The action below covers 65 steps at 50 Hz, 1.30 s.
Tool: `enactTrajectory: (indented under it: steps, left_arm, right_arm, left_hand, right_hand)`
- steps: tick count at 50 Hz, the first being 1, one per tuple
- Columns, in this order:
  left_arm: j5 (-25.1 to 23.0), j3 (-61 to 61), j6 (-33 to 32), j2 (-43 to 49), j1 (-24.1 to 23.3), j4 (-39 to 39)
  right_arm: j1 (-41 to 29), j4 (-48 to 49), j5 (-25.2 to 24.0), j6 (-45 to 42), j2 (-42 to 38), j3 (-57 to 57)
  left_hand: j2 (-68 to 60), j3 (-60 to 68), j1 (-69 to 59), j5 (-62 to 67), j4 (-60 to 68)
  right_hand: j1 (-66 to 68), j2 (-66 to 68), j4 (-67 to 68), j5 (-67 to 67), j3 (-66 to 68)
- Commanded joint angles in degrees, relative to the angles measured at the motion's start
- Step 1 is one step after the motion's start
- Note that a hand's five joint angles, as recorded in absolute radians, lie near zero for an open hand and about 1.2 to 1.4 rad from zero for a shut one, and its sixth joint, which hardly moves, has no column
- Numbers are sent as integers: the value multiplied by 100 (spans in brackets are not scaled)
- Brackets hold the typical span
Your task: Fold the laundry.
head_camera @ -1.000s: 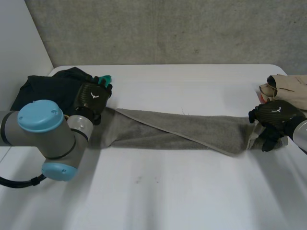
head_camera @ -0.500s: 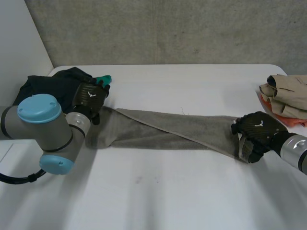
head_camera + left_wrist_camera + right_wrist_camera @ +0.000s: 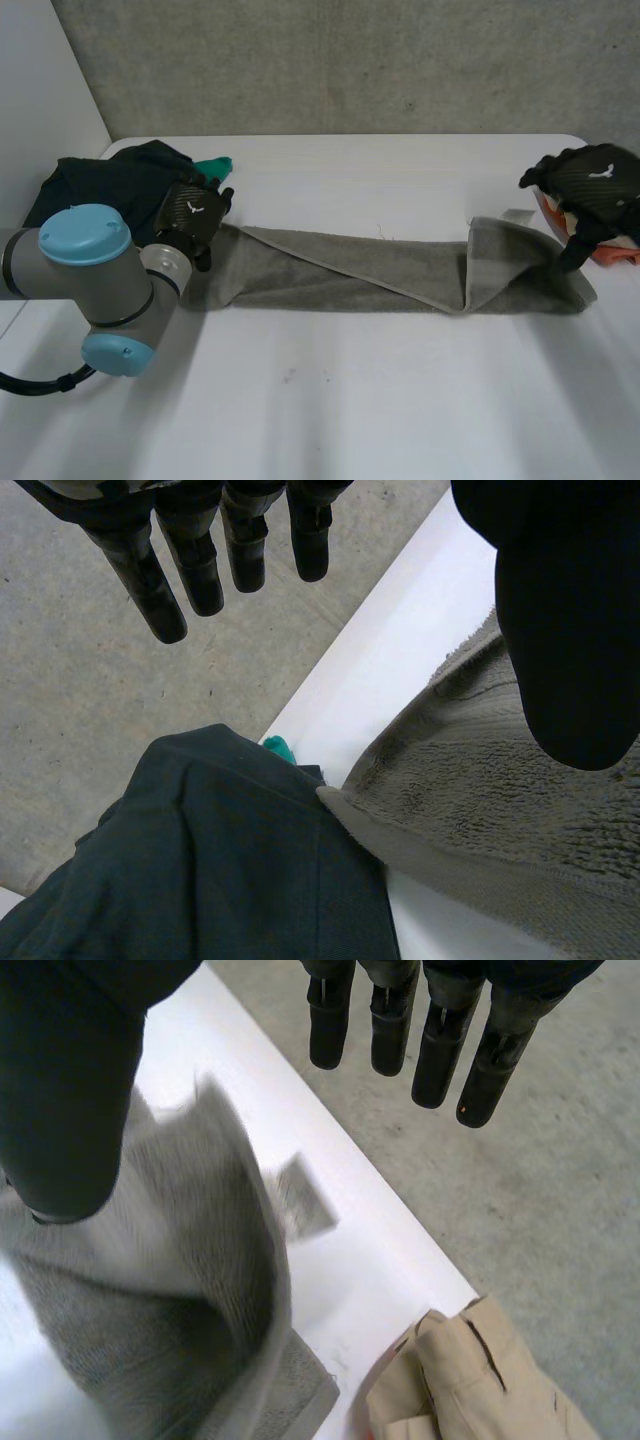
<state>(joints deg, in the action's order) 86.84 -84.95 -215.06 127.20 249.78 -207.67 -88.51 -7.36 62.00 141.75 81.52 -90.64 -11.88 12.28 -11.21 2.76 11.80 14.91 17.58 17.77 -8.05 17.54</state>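
Observation:
A long grey towel lies stretched across the white table. Its right end is doubled back into a loose flap. My left hand hovers over the towel's left end, open, fingers straight and thumb above the cloth. My right hand is raised over the towel's right end. It is open too, with straight fingers held away from the thumb and no cloth between them.
A dark green garment is heaped at the table's left end, touching the towel, with a teal piece peeking out. A beige garment over an orange one sits at the right edge. Beyond the far edge is concrete.
My right hand slid left along the towel, then rose and swung back right. Its fingers straightened off the cloth, and the towel's right end now lies doubled back. The left hand barely moved.

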Motion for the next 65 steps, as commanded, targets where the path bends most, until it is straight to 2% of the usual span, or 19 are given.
enactTrajectory:
  steps: [1,8,13,17,19,23,29,34,38,45,47,49,50,52,56,65]
  left_arm:
    - [0,-66,8,-54,0,7]
    - [-9,-74,8,-55,-61,7]
    - [-9,-66,8,-63,-79,7]
    - [-9,-66,8,-63,-88,7]
    - [-9,-74,8,-90,-88,7]
    - [0,-109,8,-177,-96,7]
    - [-9,-268,8,-353,-88,16]
    - [-18,-364,8,-494,-70,25]
    - [-18,-452,8,-599,-35,25]
    - [-18,-558,17,-670,-17,34]
    - [-18,-584,25,-679,-17,34]
    - [-18,-584,34,-687,-17,42]
    - [-18,-593,34,-696,-17,42]
    - [-18,-602,34,-705,-9,42]
    - [-27,-532,34,-705,0,34]
    - [-27,-145,34,-626,27,7]
  right_arm:
    - [334,-1110,-12,178,39,626]
    - [273,-1084,-109,-182,31,469]
    - [185,-637,-170,-928,-39,21]
    - [-148,-39,-127,-1570,-259,-173]
    - [-561,251,-126,-1808,-671,-94]
    - [-1071,384,-83,-1984,-1401,415]
    - [-1265,410,-4,-2476,-2350,1205]
    - [-1388,384,452,-2828,-3070,1969]
    - [-1450,279,717,-3004,-3387,2322]
    - [-1450,-64,814,-3347,-3889,2779]
    - [-1459,-187,840,-3408,-4003,2903]
    - [-1459,-222,875,-3426,-4030,2982]
    - [-1459,-240,902,-3426,-4013,3034]
    - [-1476,-266,911,-3408,-3960,3044]
    - [-1494,-266,946,-3268,-3469,2921]
    - [-1450,-178,911,-1731,-1660,1973]
  left_hand:
    - [-169,130,-237,82,178]
    - [-169,130,-237,82,178]
    - [-169,130,-237,82,178]
    - [-169,130,-237,82,178]
    - [-169,130,-237,82,178]
    - [-169,130,-237,82,178]
    - [-169,130,-237,82,178]
    - [-169,130,-237,82,178]
    - [-169,130,-237,82,178]
    - [-169,130,-237,82,178]
    - [-169,130,-237,82,178]
    - [-169,130,-237,82,178]
    - [-169,130,-237,82,178]
    - [-169,130,-237,82,178]
    - [-153,113,-221,65,162]
    - [-136,96,-204,48,145]
  right_hand:
    - [174,-94,-113,141,-90]
    - [-280,-548,-567,595,-544]
    - [-230,-497,-516,544,-494]
    - [-163,-430,-449,477,-426]
    - [-112,-379,-398,426,-376]
    - [240,-28,-46,74,-24]
    - [695,427,409,-381,431]
    - [712,445,426,-398,448]
    - [729,462,443,-415,465]
    - [1065,798,779,-751,801]
    - [1751,1484,1465,-1437,1487]
    - [3343,3076,3057,-3029,3080]
    - [5268,5001,4982,-4954,5004]
    - [6506,6238,6220,-6191,6242]
    - [6509,6242,6223,-6195,6246]
    - [6509,6242,6223,-6195,6246]
